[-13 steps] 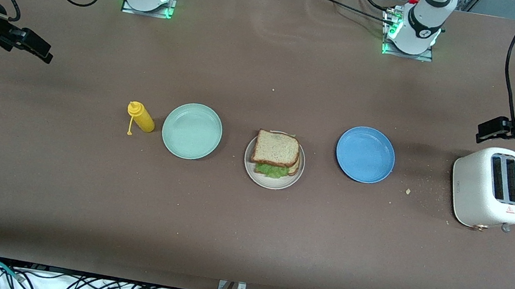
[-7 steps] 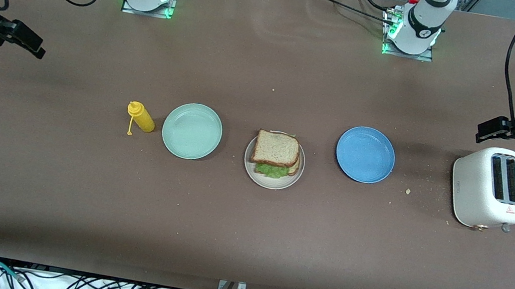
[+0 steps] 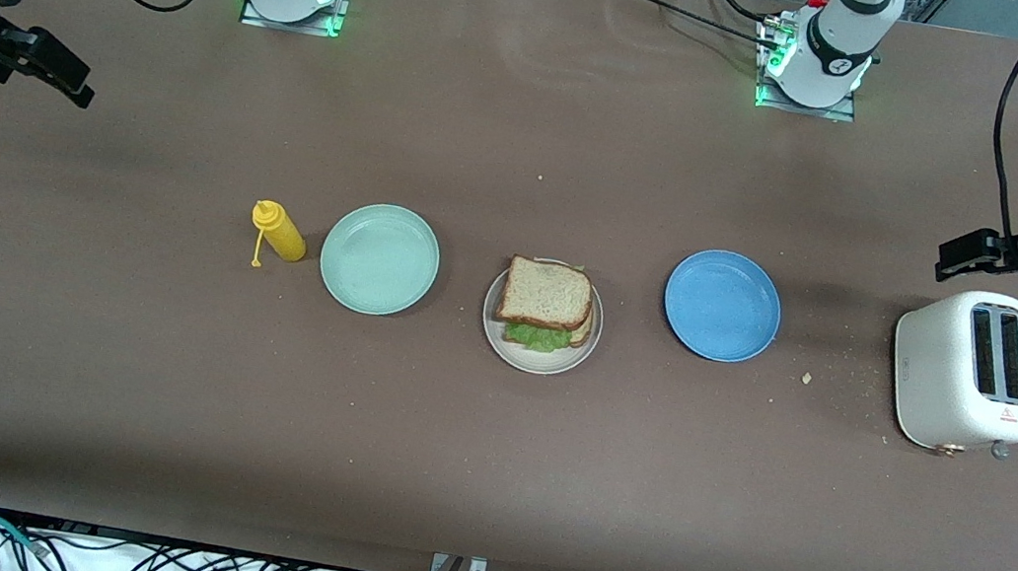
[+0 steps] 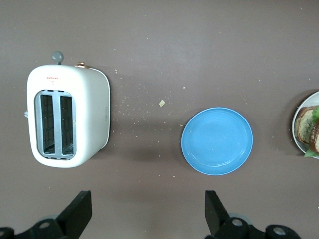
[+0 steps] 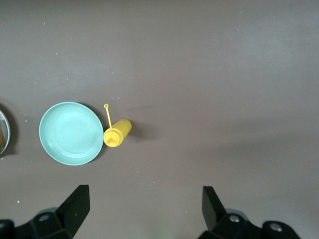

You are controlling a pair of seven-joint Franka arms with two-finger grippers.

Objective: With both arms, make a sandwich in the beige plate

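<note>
The sandwich [image 3: 547,299], two toasted slices with green lettuce showing between them, lies on the beige plate [image 3: 536,362] in the middle of the table. Its edge also shows in the left wrist view, the sandwich [image 4: 309,127] on the plate [image 4: 296,135]. My left gripper [image 3: 951,258] hangs open over bare table beside the toaster, with nothing between its fingers [image 4: 79,211]. My right gripper [image 3: 71,83] hangs open and empty over bare table at the right arm's end. In its wrist view the gripper [image 5: 144,204] has only tabletop between its fingers.
A white two-slot toaster [image 3: 970,372] stands at the left arm's end, with crumbs [image 3: 806,378] near it. A blue plate [image 3: 722,306] and a mint-green plate [image 3: 379,259] flank the beige one. A yellow squeeze bottle [image 3: 279,231] lies beside the mint-green plate.
My right gripper has drawn back toward its end of the table and a little toward the bases. My left gripper has hardly moved. The sandwich has not moved.
</note>
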